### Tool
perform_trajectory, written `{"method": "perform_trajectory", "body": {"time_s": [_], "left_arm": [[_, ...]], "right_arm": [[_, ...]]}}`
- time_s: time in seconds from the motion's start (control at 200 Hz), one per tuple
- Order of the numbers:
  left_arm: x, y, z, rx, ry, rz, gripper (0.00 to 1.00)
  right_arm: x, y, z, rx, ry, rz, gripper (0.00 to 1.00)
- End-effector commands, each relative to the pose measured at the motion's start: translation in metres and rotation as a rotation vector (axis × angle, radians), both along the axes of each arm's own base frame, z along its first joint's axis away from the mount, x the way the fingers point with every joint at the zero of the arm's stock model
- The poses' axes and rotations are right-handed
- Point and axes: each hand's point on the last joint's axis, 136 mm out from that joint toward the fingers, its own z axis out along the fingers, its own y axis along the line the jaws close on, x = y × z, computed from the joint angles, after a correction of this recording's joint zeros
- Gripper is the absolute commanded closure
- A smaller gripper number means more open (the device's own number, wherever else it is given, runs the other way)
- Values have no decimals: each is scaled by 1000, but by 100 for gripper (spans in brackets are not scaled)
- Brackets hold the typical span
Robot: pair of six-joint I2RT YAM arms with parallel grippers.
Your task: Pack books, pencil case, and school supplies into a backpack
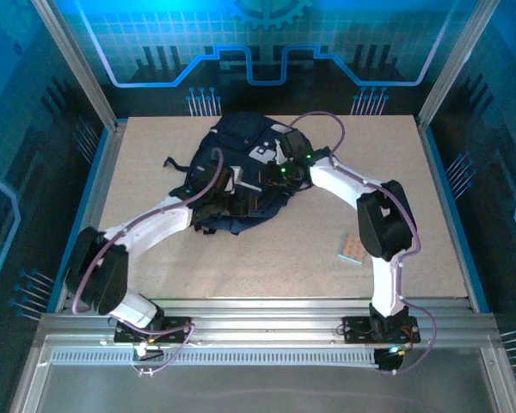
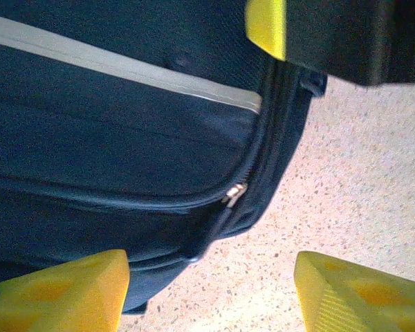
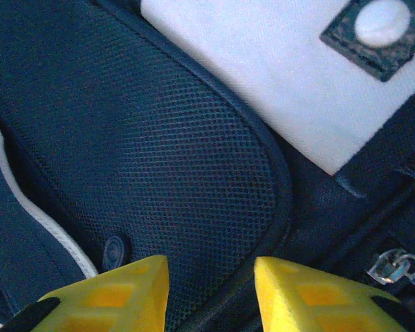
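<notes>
Toward the left of the tabletop [image 1: 146,206], my left claw [image 2: 211,297] hung over a rounded corner of the backpack [image 1: 241,142]. Its yellow fingers [image 2: 62,294] were spread wide, holding nothing. Between them I saw only the bag's curved edge, a zipper pull [image 2: 234,194] and speckled surface. A grey stripe [image 2: 124,66] crossed the dark cloth above. The backpack lay at the middle of the tabletop, toward the far side, with both my arms reaching onto it. My right claw [image 3: 211,297] sat close over a mesh pocket [image 3: 159,159], its fingers narrowly apart, with the pocket's piped edge running between them. I could not tell whether they pinched it. A pale patch [image 3: 263,69] with a round white snap [image 3: 382,21] lay beside the pocket. Farther right, the small tan pad [image 1: 351,249] lay on the tabletop, well apart from the backpack.
</notes>
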Motion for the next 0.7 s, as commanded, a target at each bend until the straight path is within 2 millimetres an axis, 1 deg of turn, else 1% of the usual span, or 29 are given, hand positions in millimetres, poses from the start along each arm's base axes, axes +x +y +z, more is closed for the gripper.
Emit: {"method": "perform_trajectory", "body": {"time_s": [0.0, 0.075, 0.23, 0.365, 0.495, 0.52, 0.61, 0.695], "left_arm": [[-1, -4, -15, 103, 31, -86, 36], [6, -9, -19, 128, 33, -102, 37], [21, -8, -28, 193, 30, -102, 40], [28, -9, -32, 215, 33, -105, 48], [34, -12, -28, 207, 21, -107, 57], [34, -12, -27, 208, 22, -107, 60], [35, -15, -24, 195, 21, -112, 73], [35, -17, -21, 178, 29, -114, 74]], "right_arm": [[13, 10, 1, 56, 5, -28, 65], [13, 9, 0, 60, 8, -40, 65], [12, 8, 3, 64, -1, -47, 65], [11, 7, 6, 61, -7, -41, 65], [10, 5, 7, 52, -18, -40, 66], [10, 5, 8, 51, -19, -39, 66], [9, 5, 8, 43, -20, -31, 66], [7, 3, 4, 26, -15, -29, 66]]}}
